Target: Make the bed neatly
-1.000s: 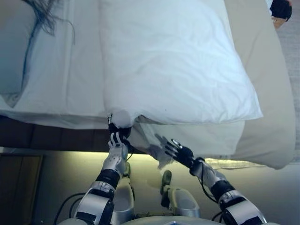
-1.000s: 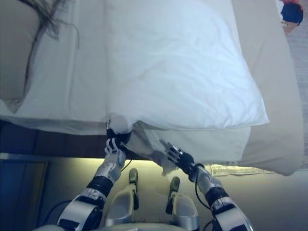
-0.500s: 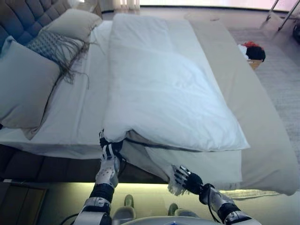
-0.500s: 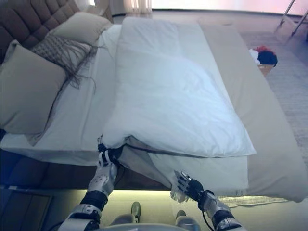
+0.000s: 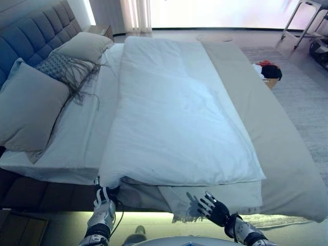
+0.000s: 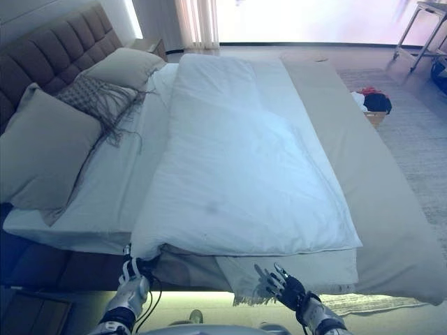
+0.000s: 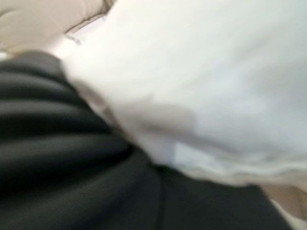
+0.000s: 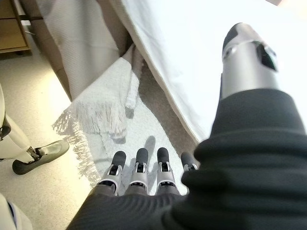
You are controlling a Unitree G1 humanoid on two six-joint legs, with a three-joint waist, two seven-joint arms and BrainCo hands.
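A white duvet (image 5: 174, 128) lies folded along the middle of the bed, over a white sheet (image 5: 84, 138). My left hand (image 5: 103, 201) is at the duvet's near left corner, shut on it. In the left wrist view the white cloth (image 7: 206, 86) lies right against the hand's cover. My right hand (image 5: 215, 210) is open with its fingers spread, just in front of a fringed pale throw (image 5: 215, 193) that hangs from under the duvet's near edge. The right wrist view shows straight fingers (image 8: 138, 167) over the throw's fringe (image 8: 96, 120).
A beige bedspread (image 5: 279, 154) covers the bed's right side. Pillows (image 5: 31, 107) and a fringed cushion (image 5: 64, 66) lean on the tufted headboard (image 5: 31, 41) at the left. A basket of clothes (image 5: 267, 72) stands on the grey carpet to the right.
The camera has tilted up, so the whole bed shows and both hands sit lower in view. The left hand keeps its hold on the duvet corner. The right hand stays open by the fringe.
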